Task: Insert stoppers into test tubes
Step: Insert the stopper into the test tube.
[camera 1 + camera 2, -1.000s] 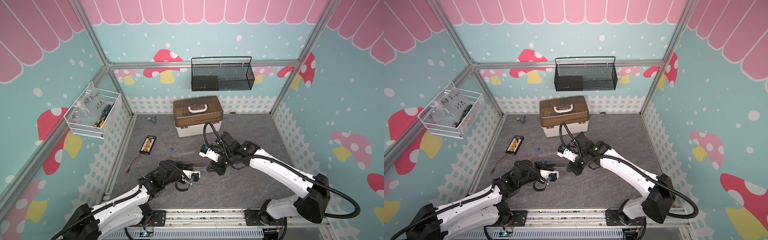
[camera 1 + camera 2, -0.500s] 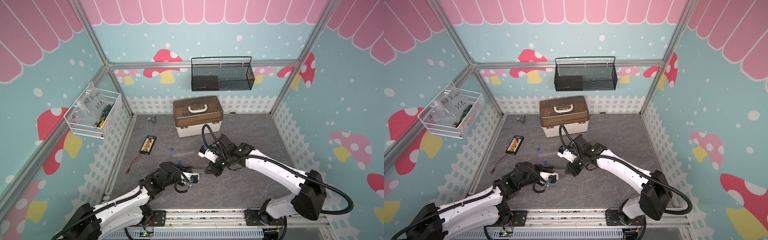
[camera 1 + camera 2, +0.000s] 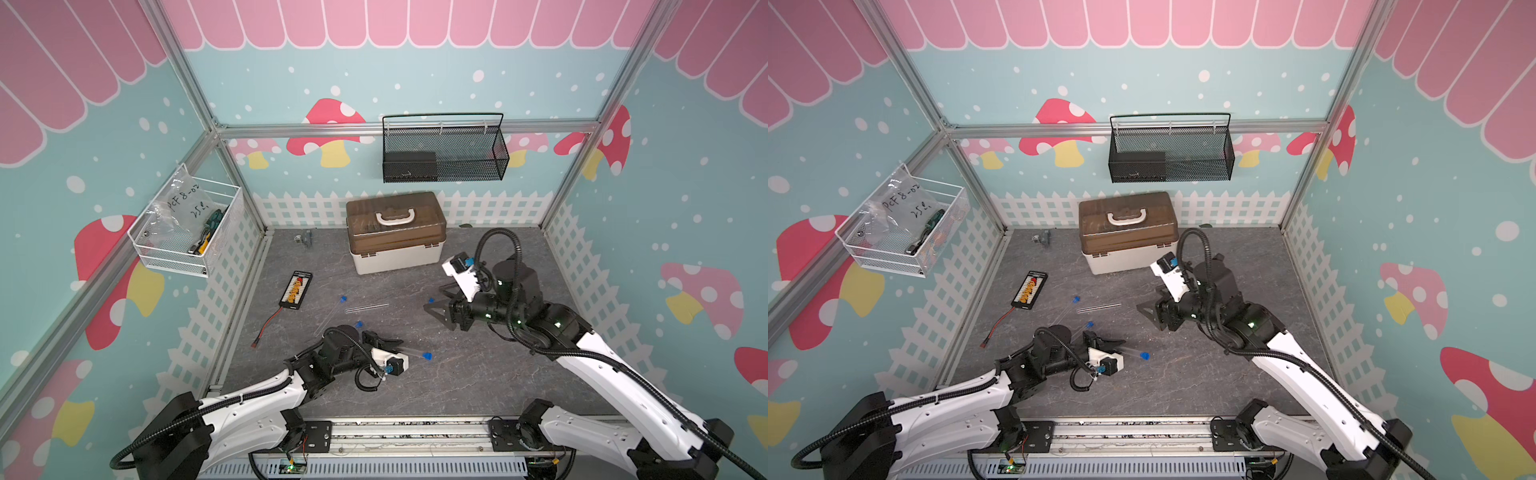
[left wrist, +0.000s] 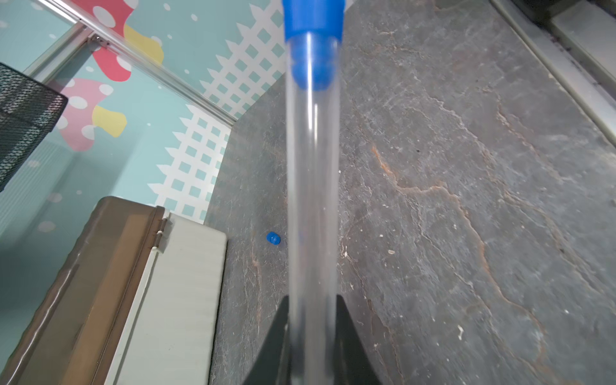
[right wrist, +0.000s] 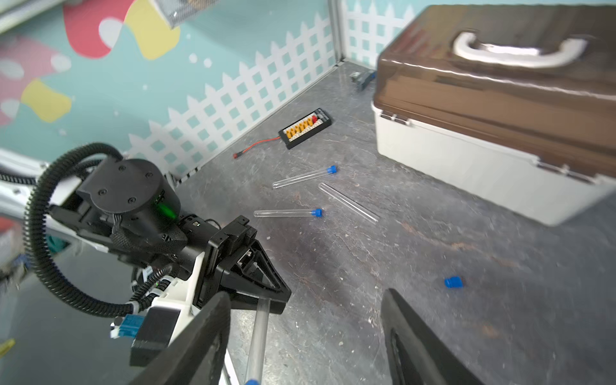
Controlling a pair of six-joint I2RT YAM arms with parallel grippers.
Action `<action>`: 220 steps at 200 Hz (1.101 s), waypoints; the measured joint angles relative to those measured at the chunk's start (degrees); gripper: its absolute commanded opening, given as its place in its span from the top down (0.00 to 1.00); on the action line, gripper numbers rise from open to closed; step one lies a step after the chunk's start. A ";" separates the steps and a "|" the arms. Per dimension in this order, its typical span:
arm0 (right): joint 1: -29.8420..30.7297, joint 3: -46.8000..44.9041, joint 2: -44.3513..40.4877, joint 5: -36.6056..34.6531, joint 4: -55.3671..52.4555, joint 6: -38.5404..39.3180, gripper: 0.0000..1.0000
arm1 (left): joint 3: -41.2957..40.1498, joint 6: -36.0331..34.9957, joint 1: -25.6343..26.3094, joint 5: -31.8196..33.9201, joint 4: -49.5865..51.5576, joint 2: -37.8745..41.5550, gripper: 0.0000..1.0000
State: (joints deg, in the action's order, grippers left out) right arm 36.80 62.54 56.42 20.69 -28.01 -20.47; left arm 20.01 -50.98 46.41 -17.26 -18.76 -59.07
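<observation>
right gripper (image 3: 436,308) has pulled back from the left arm's tube since a second ago. its jaws have gone from pinched to spread wide, with nothing gripped between them. left gripper (image 3: 397,345) has barely shifted. its jaws are clamped on the held tube (image 3: 413,352), which sticks out past the fingertips toward the right arm, low over the mat (image 3: 478,374). seated stopper (image 3: 426,356) fills the tube's far mouth, and the left wrist view shows its plug inside the clear wall.

loose stopper (image 3: 431,299) lies on the mat just beside the right gripper, on the toolbox side.

toward the left wall, first capped tube (image 5: 305,176) and second capped tube (image 5: 283,213) lie flat, each with a blue cap in its end. bare tube (image 3: 367,307) lies near their capped ends and touches neither.

toolbox (image 3: 395,237) stands shut at the back of the mat. connector board (image 3: 296,289) lies near the left wall, red lead trailing forward.
</observation>
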 measured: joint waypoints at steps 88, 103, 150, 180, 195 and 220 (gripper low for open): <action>-2.93 -13.55 -2.47 18.08 17.20 -38.99 0.31 | -1.33 39.50 -1.73 -3.04 -33.94 -12.59 1.00; -2.95 -13.22 -1.25 19.67 20.17 -41.35 0.33 | -1.68 42.53 -1.73 -2.91 -39.54 -14.56 1.00; -2.95 -13.22 0.44 20.90 28.15 -48.89 0.36 | -2.51 46.38 -1.70 -3.08 -48.39 -16.48 1.00; -2.95 -13.22 0.68 20.81 31.91 -51.87 0.36 | -2.75 46.75 -1.70 -3.41 -51.06 -16.48 1.00; -2.95 -13.22 1.22 20.90 32.63 -52.50 0.36 | -2.80 46.75 -1.70 -3.41 -51.54 -16.48 1.00; -2.93 -13.14 2.47 21.24 32.83 -52.87 0.34 | -2.84 46.73 -1.70 -3.41 -51.84 -16.48 1.00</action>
State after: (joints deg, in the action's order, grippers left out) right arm 33.87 49.41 58.89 41.93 4.82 -73.34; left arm 17.17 -4.25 44.71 -20.67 -70.61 -75.55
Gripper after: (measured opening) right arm 0.652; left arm 0.174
